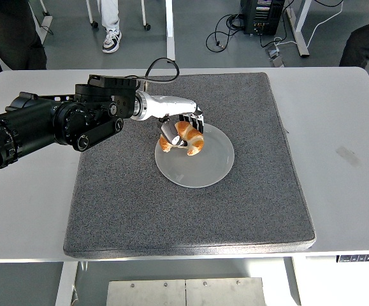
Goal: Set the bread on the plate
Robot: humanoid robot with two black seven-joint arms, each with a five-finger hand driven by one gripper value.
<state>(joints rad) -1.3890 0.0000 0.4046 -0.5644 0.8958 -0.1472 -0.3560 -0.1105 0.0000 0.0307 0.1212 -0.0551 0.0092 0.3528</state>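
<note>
A golden-brown croissant (185,139) hangs over the upper left part of a round grey plate (203,167). My left hand (179,131) is curled around it from above and behind, its fingers wrapped on the bread. Whether the croissant touches the plate I cannot tell. The plate lies on a dark grey mat (190,210) in the middle of the white table. My left arm (63,121) reaches in from the left edge. My right arm does not show.
The mat covers most of the table (343,159), with bare white margins left and right. Behind the table are people's legs (112,25), desk legs and cables on the floor.
</note>
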